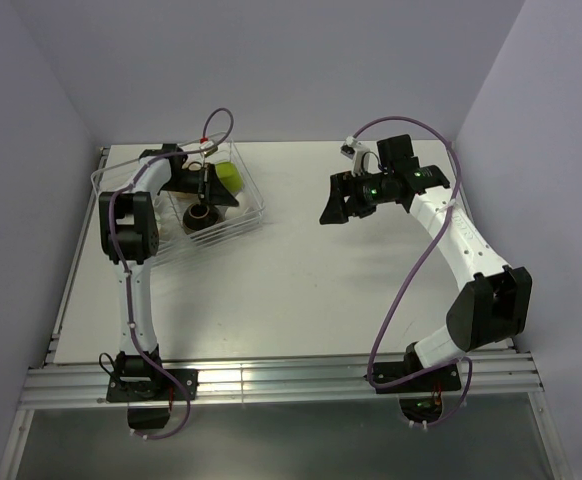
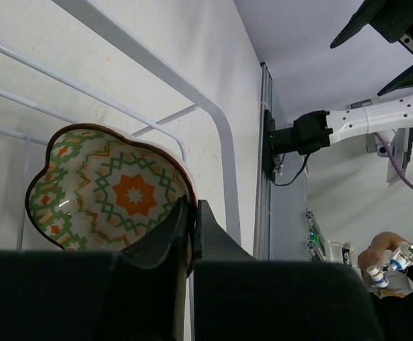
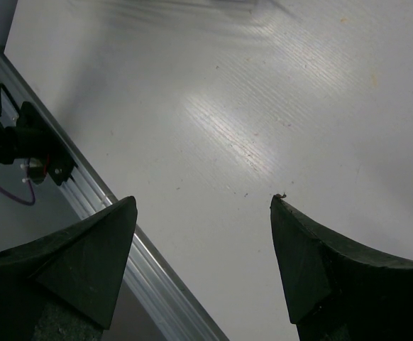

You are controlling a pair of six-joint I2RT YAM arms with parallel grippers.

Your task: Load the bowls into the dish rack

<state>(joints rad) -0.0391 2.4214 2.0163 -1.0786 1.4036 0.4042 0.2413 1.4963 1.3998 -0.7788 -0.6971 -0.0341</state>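
- Dish rack [image 1: 239, 228] sits at far left corner of desk [image 1: 301, 290].
- Left hand [image 2: 191, 213] closed, pinching rim of scalloped patterned bowl [image 2: 107, 192].
- Bowl hangs to 1 side of the fingers, tilted, inside face showing. Rack wires behind it, rim rail just beside.
- Lime-green bowl [image 1: 230, 178] and dark brown bowl [image 1: 201, 216] lie in rack, near left hand.
- Right hand [image 3: 203, 209] wide, holding nothing, over bare desk, well apart from rack.
- Left arm is the nearer 1.
- Judged next: lower the bowl, let go.
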